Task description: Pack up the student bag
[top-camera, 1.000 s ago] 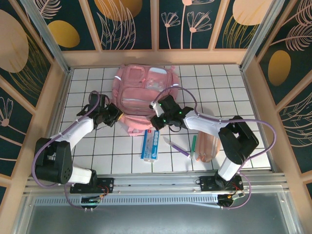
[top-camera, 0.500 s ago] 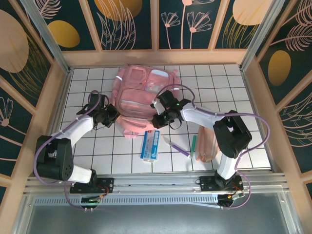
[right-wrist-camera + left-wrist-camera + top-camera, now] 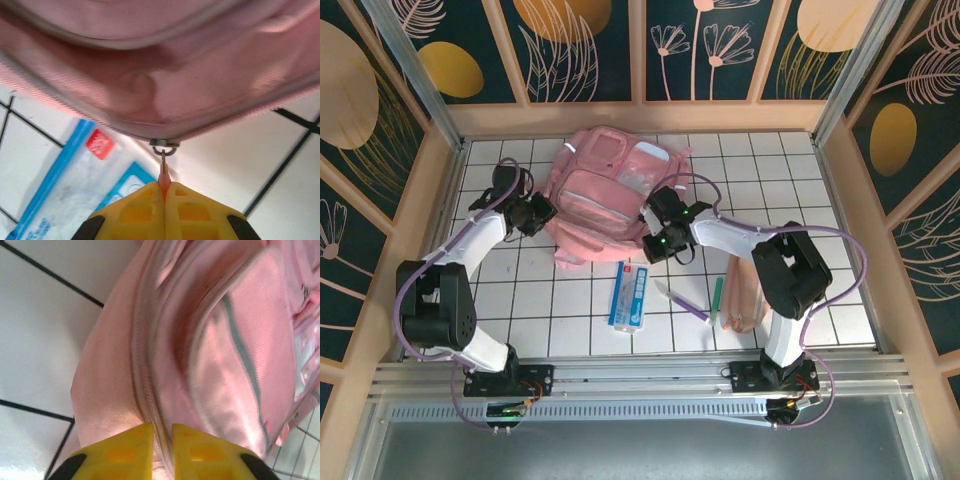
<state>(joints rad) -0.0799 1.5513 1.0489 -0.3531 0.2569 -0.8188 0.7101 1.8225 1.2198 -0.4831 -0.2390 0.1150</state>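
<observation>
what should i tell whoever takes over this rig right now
Right gripper: shut on the zipper pull at the student bag's near edge.
Left gripper: at the bag's left side, jaws barely apart over a zipper seam; grip unclear.
Blue packet, purple pen, green pen and peach pouch lie on the table, on the bag's near side.
Done: nothing visibly packed. Left: open the bag, load the items.

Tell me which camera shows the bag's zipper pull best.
Right wrist: the zipper pull hangs off the student bag, close up, pinched in the right gripper. In top external that gripper covers it; left wrist faces the bag's other side.
</observation>
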